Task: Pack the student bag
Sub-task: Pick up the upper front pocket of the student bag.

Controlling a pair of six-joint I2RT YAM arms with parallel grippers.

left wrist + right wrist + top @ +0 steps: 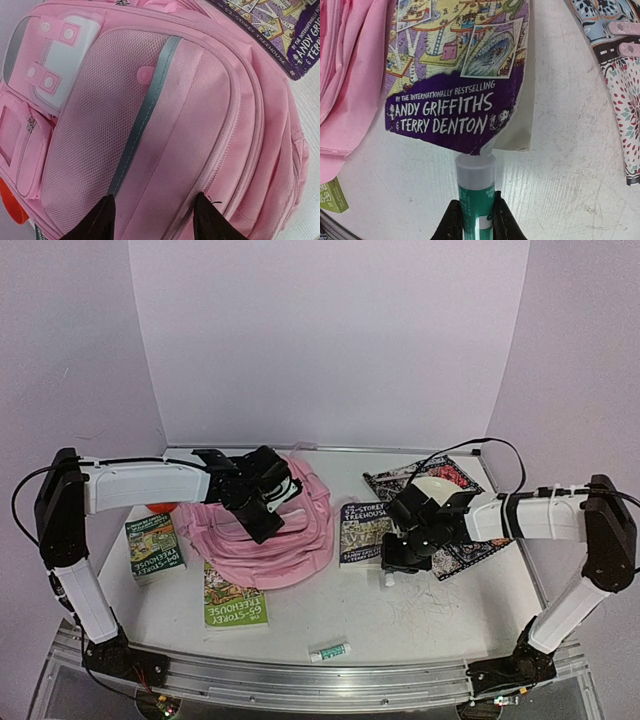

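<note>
Pink backpack [165, 130] lies under the left gripper [154, 200], fingers apart, while the right gripper [476, 205] clamps a green glue stick [476, 172].

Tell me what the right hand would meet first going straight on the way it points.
The purple Treehouse book: the glue stick held in the right hand leads, its cap at the book's lower edge, seemingly touching.
</note>
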